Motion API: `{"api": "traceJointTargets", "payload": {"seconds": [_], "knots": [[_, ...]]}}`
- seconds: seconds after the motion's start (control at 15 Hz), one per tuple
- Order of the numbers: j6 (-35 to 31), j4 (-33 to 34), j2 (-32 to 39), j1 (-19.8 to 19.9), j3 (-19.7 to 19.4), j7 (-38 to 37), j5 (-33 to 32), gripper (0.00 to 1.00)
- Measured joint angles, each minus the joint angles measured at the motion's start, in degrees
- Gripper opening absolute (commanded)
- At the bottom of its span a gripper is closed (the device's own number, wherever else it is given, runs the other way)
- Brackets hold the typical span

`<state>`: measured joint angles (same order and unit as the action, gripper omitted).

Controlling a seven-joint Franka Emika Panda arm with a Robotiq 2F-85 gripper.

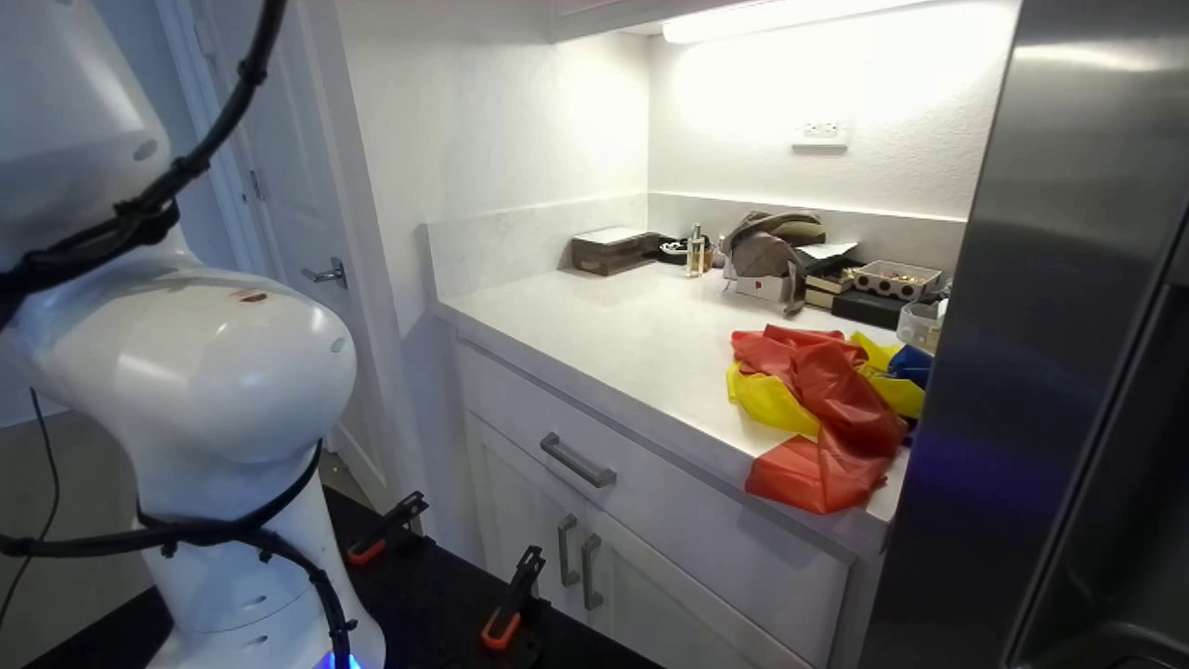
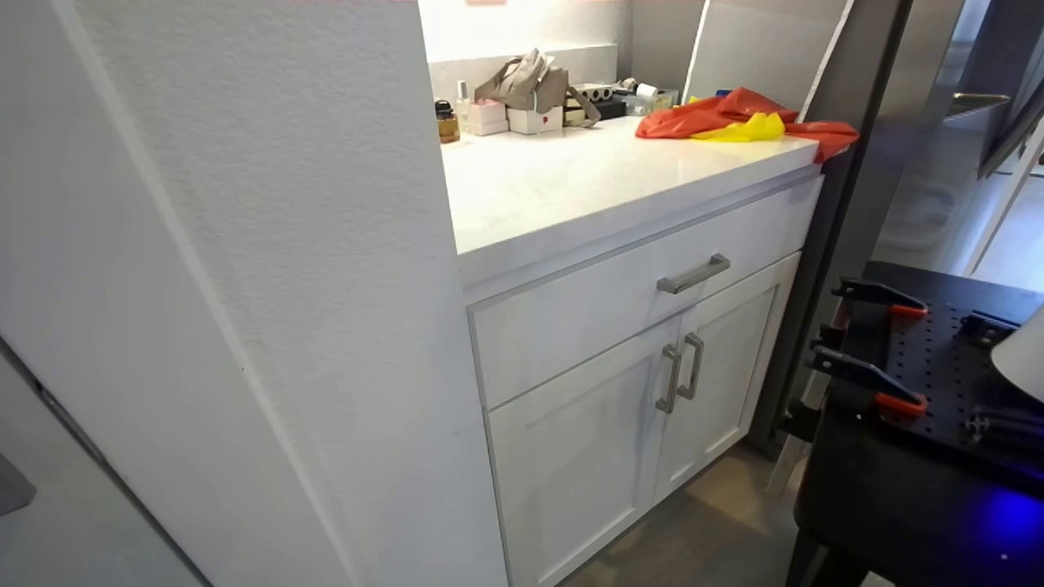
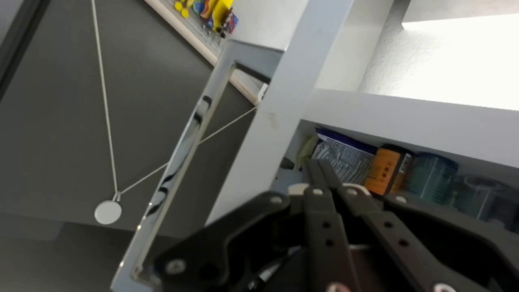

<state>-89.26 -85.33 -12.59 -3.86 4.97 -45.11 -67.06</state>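
In the wrist view my gripper (image 3: 320, 163) is shut, its two black fingertips together with nothing seen between them. The tips point into an open white compartment. A white panel (image 3: 279, 109) with a long metal handle (image 3: 178, 162) stands left of the fingers. Behind the tips are a printed packet (image 3: 348, 156) with a purple edge, an orange-labelled bottle (image 3: 385, 170), a teal container (image 3: 432, 176) and a clear container (image 3: 478, 190). I cannot tell whether the tips touch anything. The gripper is out of view in both exterior views.
A white counter (image 1: 594, 316) bears a red and yellow cloth (image 1: 827, 400), also seen in an exterior view (image 2: 710, 114), small boxes and a grey bag (image 1: 766, 246). A steel fridge (image 1: 1031, 279) stands beside it. Clamps (image 1: 514, 604) rise from the black table. A lower drawer handle (image 1: 578, 462) protrudes.
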Motion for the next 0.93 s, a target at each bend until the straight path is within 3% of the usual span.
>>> {"api": "traceJointTargets", "payload": {"seconds": [0.47,0.93], "knots": [[7.5,0.0,-4.1,0.5,-0.2,0.0,3.8,0.0],[10.2,-0.3,-7.8,2.7,-2.4,0.0,6.1,0.0]]}}
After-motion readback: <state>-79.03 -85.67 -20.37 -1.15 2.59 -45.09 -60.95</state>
